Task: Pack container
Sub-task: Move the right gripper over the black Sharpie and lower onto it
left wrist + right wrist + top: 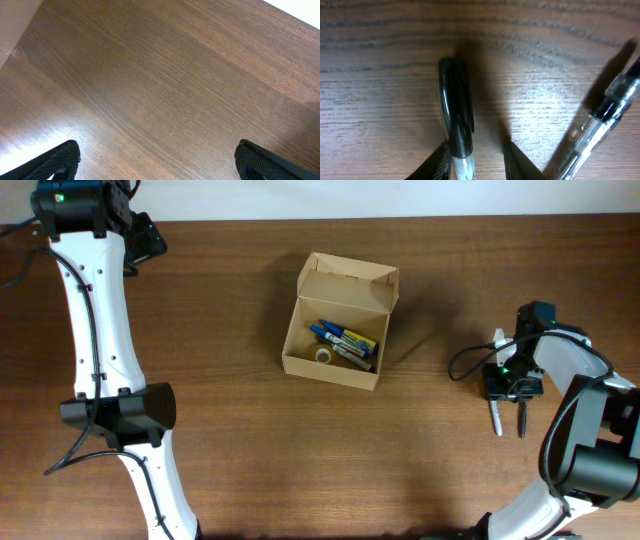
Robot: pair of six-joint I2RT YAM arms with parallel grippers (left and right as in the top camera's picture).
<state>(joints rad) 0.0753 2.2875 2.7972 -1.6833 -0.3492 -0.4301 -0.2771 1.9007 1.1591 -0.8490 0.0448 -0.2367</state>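
Left gripper (157,165) hangs wide open over the brown counter (165,75); right gripper (477,162) stands slightly parted, gripping nothing, a black marker (455,110) lying between its fingers. Container (345,288) sits mid-counter, lid up, well apart from both, blue markers (335,335) inside. A clear pen (600,120) lies beside the black marker

Dark wood table (250,460); cardboard container (340,320) centre; black marker (455,115), clear pen (600,115) right.

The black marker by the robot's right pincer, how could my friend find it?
On the brown wooden table, look at its right side, just at the tips of the right pincer, where two pens lie. It is the thick marker with the shiny solid-black cap; its neighbour is a thin see-through plastic pen.
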